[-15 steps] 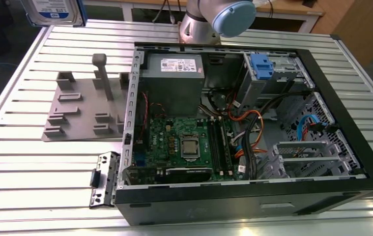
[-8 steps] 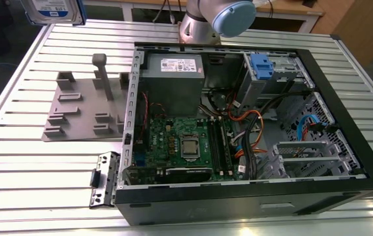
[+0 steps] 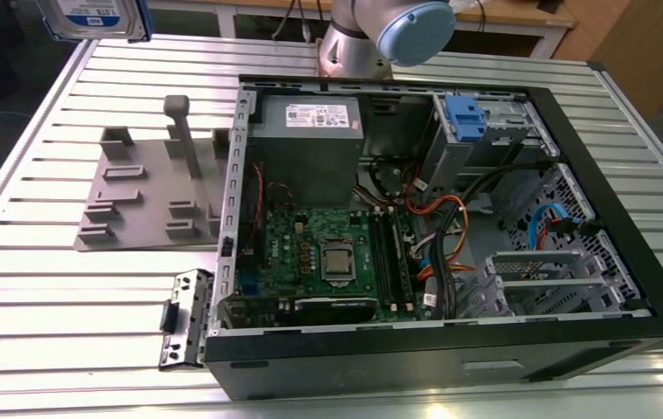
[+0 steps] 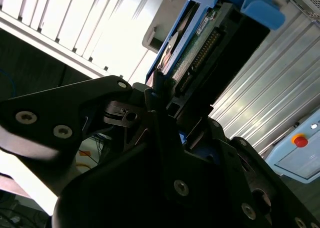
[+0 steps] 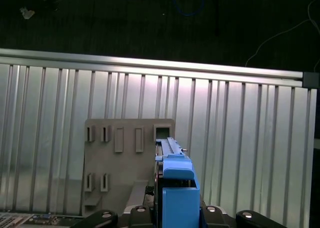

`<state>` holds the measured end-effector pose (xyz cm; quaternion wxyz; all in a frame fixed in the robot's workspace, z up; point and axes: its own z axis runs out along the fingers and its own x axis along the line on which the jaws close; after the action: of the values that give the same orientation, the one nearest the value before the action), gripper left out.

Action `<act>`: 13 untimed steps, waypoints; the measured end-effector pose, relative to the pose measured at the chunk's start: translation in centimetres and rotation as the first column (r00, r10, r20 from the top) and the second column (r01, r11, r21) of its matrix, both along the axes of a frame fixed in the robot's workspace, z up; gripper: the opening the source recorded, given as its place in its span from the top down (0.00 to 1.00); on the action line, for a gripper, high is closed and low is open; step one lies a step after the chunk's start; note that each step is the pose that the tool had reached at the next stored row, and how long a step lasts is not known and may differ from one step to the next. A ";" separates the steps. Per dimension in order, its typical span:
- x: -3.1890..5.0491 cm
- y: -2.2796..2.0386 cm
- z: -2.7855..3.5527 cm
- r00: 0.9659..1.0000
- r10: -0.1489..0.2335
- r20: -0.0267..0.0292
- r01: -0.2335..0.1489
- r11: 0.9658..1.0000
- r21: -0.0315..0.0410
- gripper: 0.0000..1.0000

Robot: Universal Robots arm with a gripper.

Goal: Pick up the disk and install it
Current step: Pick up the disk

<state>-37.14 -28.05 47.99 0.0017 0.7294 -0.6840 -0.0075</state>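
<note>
In the exterior view you see the disk (image 3: 89,17) in the air at the upper left, away from the open computer case (image 3: 448,349). The second wrist view shows you the gripper (image 4: 175,106) jaws clamped on it. The first wrist view adds the grey fixture plate (image 5: 125,158) behind its blue carrier.
</note>
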 end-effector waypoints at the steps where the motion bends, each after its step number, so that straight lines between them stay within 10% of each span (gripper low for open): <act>1: 0.00 0.00 0.04 1.000 0.000 0.000 0.000 1.000 0.000 0.64; 13: 0.00 0.00 0.61 1.000 0.000 0.000 0.000 1.000 0.000 0.64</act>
<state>-37.14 -28.05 48.59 0.0017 0.7294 -0.6840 -0.0075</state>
